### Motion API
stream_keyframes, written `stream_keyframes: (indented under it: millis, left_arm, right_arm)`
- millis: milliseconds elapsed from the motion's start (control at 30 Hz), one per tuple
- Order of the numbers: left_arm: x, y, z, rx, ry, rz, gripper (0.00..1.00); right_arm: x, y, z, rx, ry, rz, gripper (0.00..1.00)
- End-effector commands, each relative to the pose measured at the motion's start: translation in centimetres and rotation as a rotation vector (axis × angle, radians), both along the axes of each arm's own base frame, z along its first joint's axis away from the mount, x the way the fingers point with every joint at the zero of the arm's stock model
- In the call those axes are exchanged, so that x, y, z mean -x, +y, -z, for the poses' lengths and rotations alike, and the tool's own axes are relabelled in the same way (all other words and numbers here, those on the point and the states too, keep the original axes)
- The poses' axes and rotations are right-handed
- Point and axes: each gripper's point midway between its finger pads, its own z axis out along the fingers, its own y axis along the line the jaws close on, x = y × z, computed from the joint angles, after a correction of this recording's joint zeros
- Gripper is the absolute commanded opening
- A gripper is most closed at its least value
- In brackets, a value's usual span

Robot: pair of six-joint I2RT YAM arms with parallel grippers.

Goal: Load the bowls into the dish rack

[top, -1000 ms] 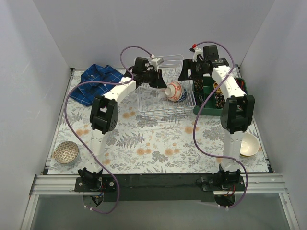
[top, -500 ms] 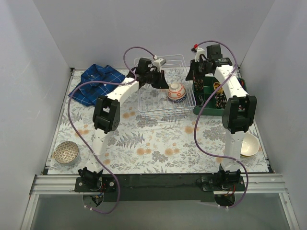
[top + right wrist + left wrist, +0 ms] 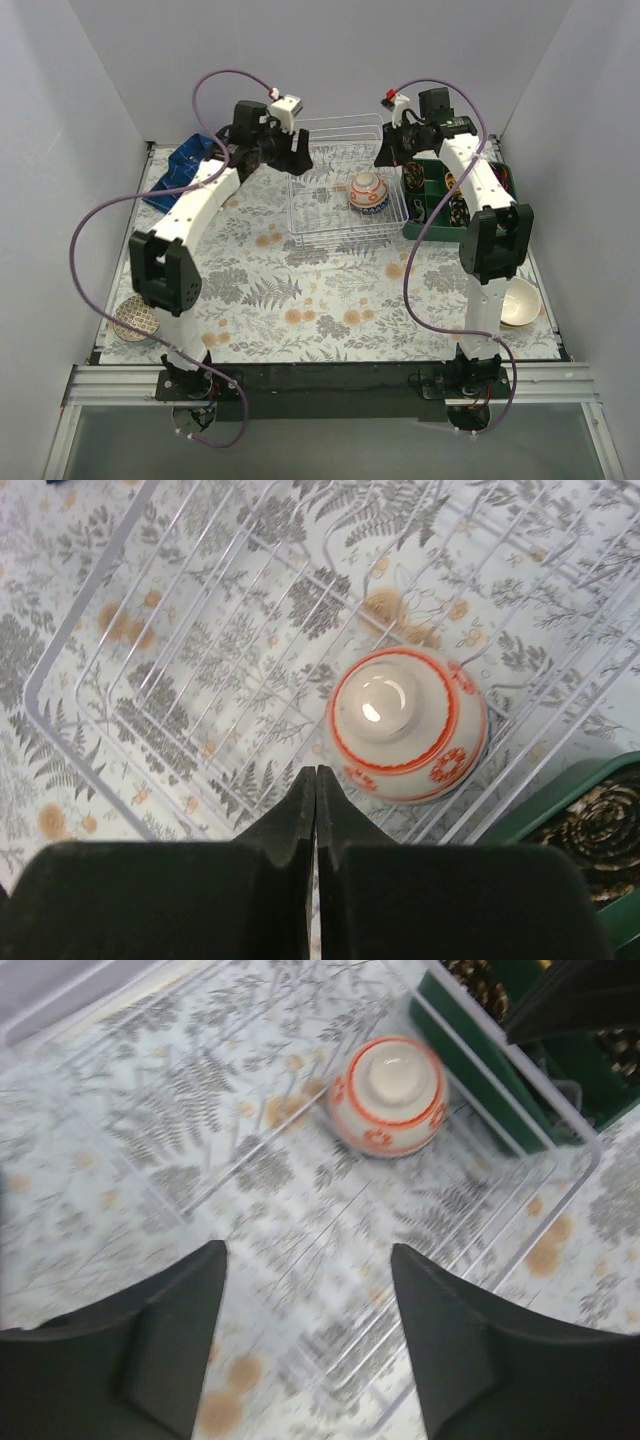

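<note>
Left claw (image 3: 287, 160) now back, clear of bowl (image 3: 367, 190)

A robotics test cell, probably in a lab, is indicated: the fern-print tablecloth (image 3: 330, 290) is boxed in by plain white panels (image 3: 60, 150), and an aluminium rail (image 3: 110, 383) is fitted along the near edge.

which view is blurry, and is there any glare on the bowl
Top external: sharp and evenly lit, the dish rack wires crisp, no hard shadows. Left wrist: soft and smeared mostly at the left and lower left, the bowl and the rack wires around it fairly clear. Right wrist: sharp, with one small glare spot on the bowl's upturned foot.
</note>
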Motion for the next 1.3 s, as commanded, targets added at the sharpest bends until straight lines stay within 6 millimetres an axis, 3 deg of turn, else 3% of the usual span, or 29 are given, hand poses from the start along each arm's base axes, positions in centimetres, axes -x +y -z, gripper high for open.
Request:
stream_keyframes:
  millis: [0, 33, 67, 100, 133, 200, 233, 367, 400, 567, 600, 700, 900, 1100, 1267]
  left_arm:
    - [4.5, 12.7, -5.0, -0.250, -0.096, -0.205, 0.72]
    - [6.4, 14.9, -3.7, -0.294, -0.009, -0.224, 0.75]
    - [7.4, 17.1, -3.4, -0.325, 0.027, -0.254, 0.75]
    - [8.1, 20.6, -2.9, -0.355, 0.077, -0.319, 0.76]
    - [10.8, 22.2, -1.9, -0.422, 0.157, -0.306, 0.76]
    - [13.9, 24.4, -0.8, -0.488, 0.236, -0.316, 0.75]
    - [16.6, 24.8, -0.7, -0.530, 0.266, -0.292, 0.75]
    - [24.0, 26.1, 2.1, -0.611, 0.423, -0.298, 0.72]
    - [25.7, 27.0, 3.6, -0.660, 0.477, -0.313, 0.72]
    - [30.7, 29.8, 6.4, -0.788, 0.536, -0.413, 0.75]
    - [32.2, 30.3, 8.2, -0.818, 0.601, -0.421, 0.75]
    - [33.8, 31.0, 9.4, -0.833, 0.648, -0.457, 0.72]
    - [35.5, 30.4, 12.3, -0.791, 0.725, -0.452, 0.69]
    - [34.1, 31.5, 14.5, -0.809, 0.640, -0.523, 0.65]
    - [33.5, 32.6, 15.4, -0.819, 0.601, -0.558, 0.65]
  right_arm:
    - [3.9, -0.7, -5.9, 0.015, -0.142, -0.081, 0.11]
    - [4.9, -0.6, -4.9, 0.013, -0.116, -0.104, 0.23]
    - [5.5, -0.5, -5.0, 0.014, -0.122, -0.118, 0.56]
    - [6.3, -0.6, -5.7, 0.013, -0.145, -0.136, 0.90]
    - [7.0, -0.4, -4.8, 0.005, -0.119, -0.150, 0.99]
    - [8.1, -0.1, -5.0, -0.016, -0.102, -0.158, 0.99]
    - [8.3, 0.0, -5.2, -0.027, -0.103, -0.159, 0.99]
    - [9.8, 0.8, -5.2, -0.040, -0.093, -0.179, 0.98]
    - [9.9, 0.9, -5.5, -0.041, -0.099, -0.180, 0.98]
    - [9.5, 0.5, -6.5, -0.025, -0.119, -0.147, 0.98]
    - [9.6, 0.5, -6.8, -0.026, -0.127, -0.147, 0.99]
    - [9.8, 0.2, -6.7, -0.021, -0.112, -0.128, 0.99]
    - [11.0, 0.3, -7.4, 0.002, -0.089, -0.111, 0.99]
    - [12.6, -0.5, -9.6, 0.045, -0.060, -0.103, 0.99]
    - [13.7, -1.0, -9.2, 0.101, -0.068, -0.120, 0.99]
